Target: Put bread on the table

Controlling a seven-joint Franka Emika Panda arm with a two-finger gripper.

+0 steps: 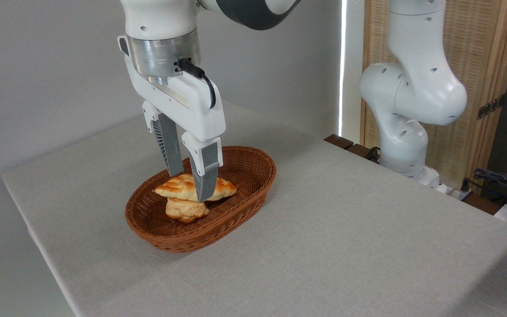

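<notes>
The bread (pixel 174 188), a golden braided loaf with toasted patches, lies across a smaller pale bun (pixel 185 210) inside the brown wicker basket (pixel 253 174). My gripper (pixel 189 187) points straight down, high above the basket. Its grey fingers hang in the air above the loaf, the near fingertip (pixel 203 193) not touching it and the far one in full view. The jaws are open above the bread. The basket rests on the table (pixel 346 229), which is covered in light grey cloth.
The arm's white base (pixel 405 145) stands past the table's right edge, with cables and dark gear (pixel 500 180) beside it. A wooden slatted screen (pixel 482 66) is behind it, and a grey wall runs along the back.
</notes>
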